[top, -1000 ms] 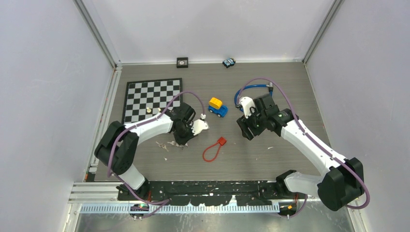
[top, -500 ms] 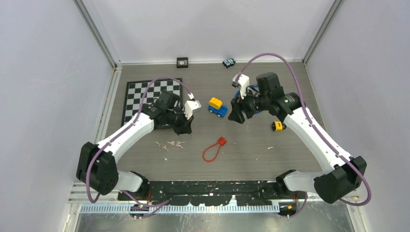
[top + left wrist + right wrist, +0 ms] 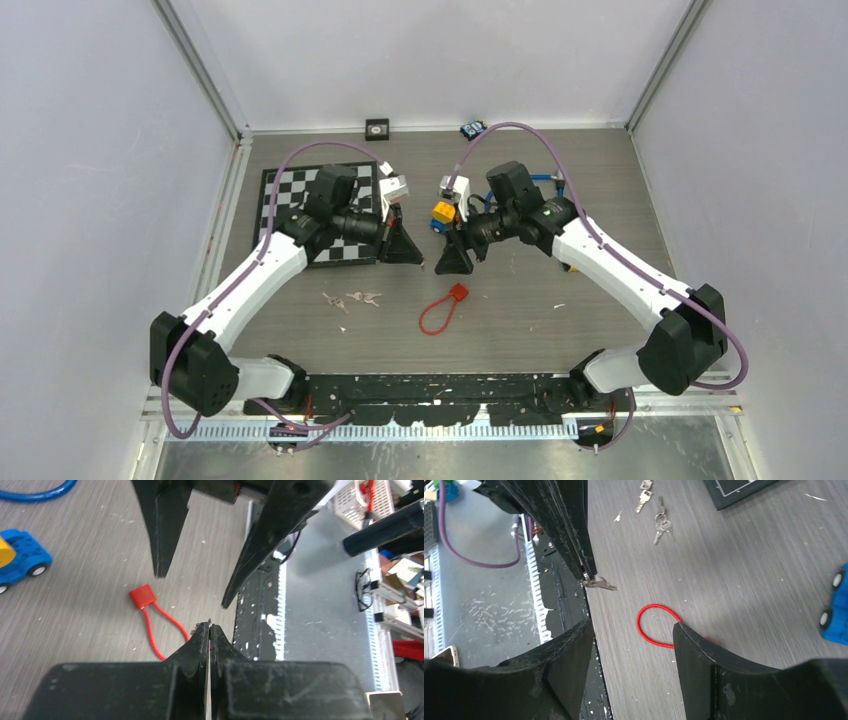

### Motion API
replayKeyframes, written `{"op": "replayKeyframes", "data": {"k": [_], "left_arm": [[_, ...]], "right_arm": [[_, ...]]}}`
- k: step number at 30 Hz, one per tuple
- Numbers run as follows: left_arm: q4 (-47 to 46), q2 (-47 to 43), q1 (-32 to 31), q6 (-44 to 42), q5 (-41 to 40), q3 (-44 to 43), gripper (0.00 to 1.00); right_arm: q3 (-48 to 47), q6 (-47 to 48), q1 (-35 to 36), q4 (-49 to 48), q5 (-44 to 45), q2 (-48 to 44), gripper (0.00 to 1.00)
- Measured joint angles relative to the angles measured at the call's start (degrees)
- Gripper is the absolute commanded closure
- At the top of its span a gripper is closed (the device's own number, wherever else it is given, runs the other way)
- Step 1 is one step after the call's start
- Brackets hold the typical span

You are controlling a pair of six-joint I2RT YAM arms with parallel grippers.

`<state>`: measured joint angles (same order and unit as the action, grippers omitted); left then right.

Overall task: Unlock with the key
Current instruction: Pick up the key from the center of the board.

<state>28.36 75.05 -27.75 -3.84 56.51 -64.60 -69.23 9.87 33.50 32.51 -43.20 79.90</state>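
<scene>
Right wrist view has the key at the tip of the left gripper, whose jaws are pressed together on one end of it while the rest sticks out sideways. It hangs over the middle of the table, just far of the lock and near-left of the car. The right gripper faces it from the right, jaws spread wide with nothing between them.

The key looks like a small, thin, stiff piece of metal: light, slick and apt to twist in a pinch. I judge the flat head the place to grip, leaving the blade free. The lock is a red block with a thin red cable loop. The loop will flop and the whole thing will likely slide if pushed, so the block is the part to hold.

Spare keys lie on the table to the left of the lock, and a chessboard sits far left. No writing or brand can be read on any of it.
</scene>
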Motion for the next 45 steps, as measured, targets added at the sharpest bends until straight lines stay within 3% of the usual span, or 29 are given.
{"op": "replayKeyframes", "data": {"k": [12,20,28,38,42,45], "left_arm": [[-16.26,-2.67,0.00,12.63,8.46,6.56,1.00],[-26.03,-2.54,0.00,19.06,10.75,9.25,1.00],[-28.63,-2.54,0.00,19.91,11.45,10.62,1.00],[-28.20,-2.64,0.04,17.88,11.63,10.64,1.00],[-27.04,-2.93,0.37,16.57,11.43,10.88,1.00],[-26.62,-3.19,0.68,16.00,11.17,11.10,1.00]], "right_arm": [[0.55,2.29,4.61,-0.87,-2.10,0.00,0.48],[0.26,3.74,5.40,-0.31,-2.05,-0.04,0.67],[-0.90,5.40,5.40,1.25,-1.51,-0.31,0.75],[-1.05,6.80,5.40,2.82,-0.81,-1.29,0.97],[-0.90,7.85,5.40,3.04,0.00,-2.99,0.98],[-0.17,8.48,5.40,3.13,0.59,-4.61,0.86]]}}
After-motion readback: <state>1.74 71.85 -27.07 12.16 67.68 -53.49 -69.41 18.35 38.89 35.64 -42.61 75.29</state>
